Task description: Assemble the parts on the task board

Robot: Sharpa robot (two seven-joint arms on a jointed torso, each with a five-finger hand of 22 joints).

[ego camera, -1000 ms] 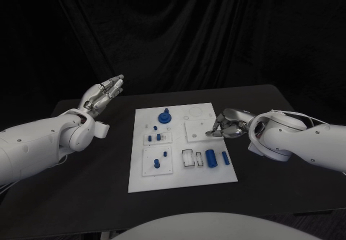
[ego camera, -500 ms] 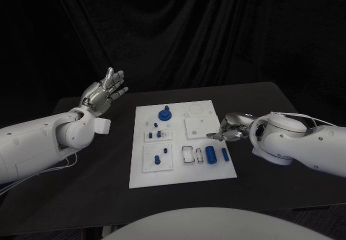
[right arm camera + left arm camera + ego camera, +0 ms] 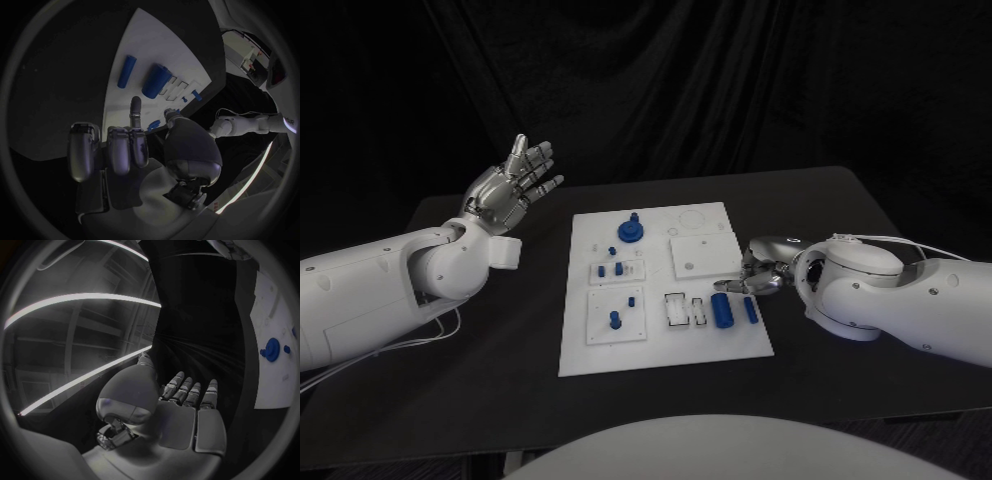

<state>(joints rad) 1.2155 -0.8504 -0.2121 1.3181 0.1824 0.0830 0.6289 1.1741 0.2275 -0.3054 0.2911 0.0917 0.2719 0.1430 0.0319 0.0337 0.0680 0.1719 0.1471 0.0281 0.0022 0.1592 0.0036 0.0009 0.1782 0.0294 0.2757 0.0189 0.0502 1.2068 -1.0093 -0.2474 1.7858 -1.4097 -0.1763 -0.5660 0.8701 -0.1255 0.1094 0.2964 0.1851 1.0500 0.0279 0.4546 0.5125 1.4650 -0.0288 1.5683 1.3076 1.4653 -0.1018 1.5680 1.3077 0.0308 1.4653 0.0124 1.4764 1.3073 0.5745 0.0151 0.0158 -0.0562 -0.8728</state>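
- The right hand (image 3: 764, 268) is well above the right edge of the board (image 3: 661, 350), near its middle. Its fingers (image 3: 125, 147) are curled in, with one finger stretched out toward the board. I cannot tell if something small is pinched between the thumb and that finger.
- Below the fingertips, toward the robot, a thick blue cylinder (image 3: 723, 312) lies on the board, and a thinner blue rod (image 3: 750, 311) lies next to it on its right side. In the right wrist view the same cylinder (image 3: 155, 81) and rod (image 3: 127, 71) lie side by side beyond the stretched finger.
- The left hand (image 3: 509, 185) is raised in the air, well apart from the board, over the far left part of the table (image 3: 473, 370). Its fingers are spread and straight, and it holds nothing.
- The board lies in the middle of the table.
- On the far part of the board stands a round blue piece (image 3: 630, 233) with a peg on top.
- Left of the cylinder are small white slots (image 3: 685, 311), and further left there are small blue pegs (image 3: 609, 269) in two square plates.
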